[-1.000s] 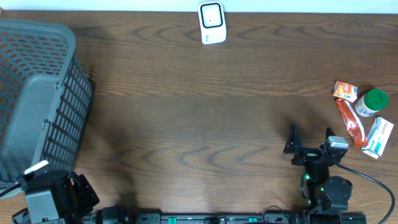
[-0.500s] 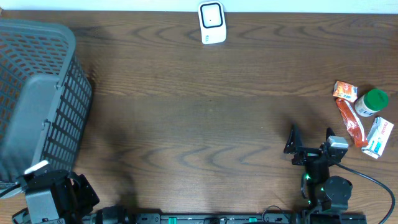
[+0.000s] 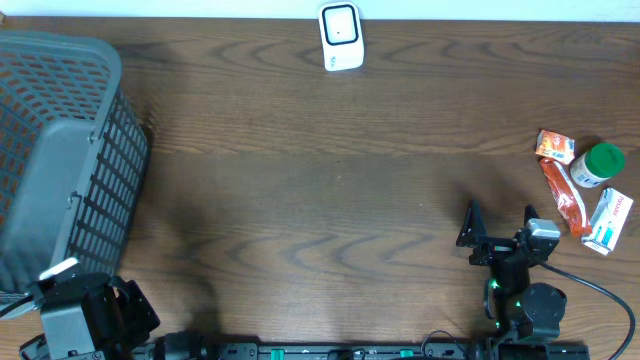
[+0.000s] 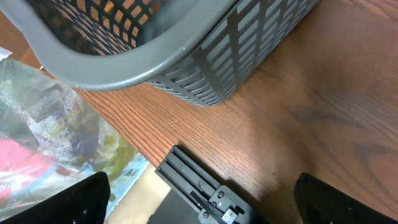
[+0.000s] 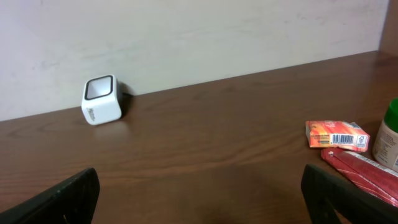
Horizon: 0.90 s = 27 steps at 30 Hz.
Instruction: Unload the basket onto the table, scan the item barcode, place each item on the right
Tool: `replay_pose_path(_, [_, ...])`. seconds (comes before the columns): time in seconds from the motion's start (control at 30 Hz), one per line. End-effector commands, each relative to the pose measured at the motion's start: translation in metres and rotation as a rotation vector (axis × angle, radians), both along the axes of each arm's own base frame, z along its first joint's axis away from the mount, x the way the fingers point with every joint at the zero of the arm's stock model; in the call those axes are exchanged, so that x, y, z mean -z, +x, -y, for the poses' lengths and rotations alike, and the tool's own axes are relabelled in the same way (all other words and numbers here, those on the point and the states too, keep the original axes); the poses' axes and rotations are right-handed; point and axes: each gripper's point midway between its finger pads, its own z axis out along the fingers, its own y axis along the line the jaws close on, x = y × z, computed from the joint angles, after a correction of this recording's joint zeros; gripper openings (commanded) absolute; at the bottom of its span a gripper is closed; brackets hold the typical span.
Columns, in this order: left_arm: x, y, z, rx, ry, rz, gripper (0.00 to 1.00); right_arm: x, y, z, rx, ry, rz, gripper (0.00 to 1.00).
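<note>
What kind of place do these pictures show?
Probably a mock shop checkout on a wooden table: a white barcode scanner at the far edge, a grey shopping basket on the left, and small packaged goods on the right.

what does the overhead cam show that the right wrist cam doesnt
Only the overhead: the grey mesh basket at the left end of the wooden table, and the white-and-blue box near the right edge. Only the right wrist: the barcode on the side of the orange box, and the pale wall behind the table. Both: the white scanner at the far edge, the orange box, the red packet, the green-capped bottle and the table.
</note>
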Motion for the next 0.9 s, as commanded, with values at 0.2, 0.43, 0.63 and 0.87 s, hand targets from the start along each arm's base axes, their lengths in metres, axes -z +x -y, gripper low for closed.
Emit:
replay_pose_path(0.2, [-0.021, 0.037, 0.01, 0.059, -0.051, 0.203, 0.95, 0.001, 0.0, 0.001, 0.007, 0.003, -0.003, 0.99])
replay_pose_path(0.43, [-0.08, 0.078, 0.068, 0.375, -0.209, 0.662, 0.95, 0.001, 0.0, 0.001, 0.007, 0.003, -0.003, 0.99])
replay_pose_path(0.63, [-0.061, 0.084, 0.078, 0.463, -0.19, 0.798, 0.95, 0.001, 0.0, 0.001, 0.007, 0.003, -0.003, 0.99])
replay_pose_path(0.87, [-0.03, 0.117, 0.093, 0.576, -0.19, 0.929, 0.95, 0.001, 0.0, 0.001, 0.007, 0.003, -0.003, 0.99])
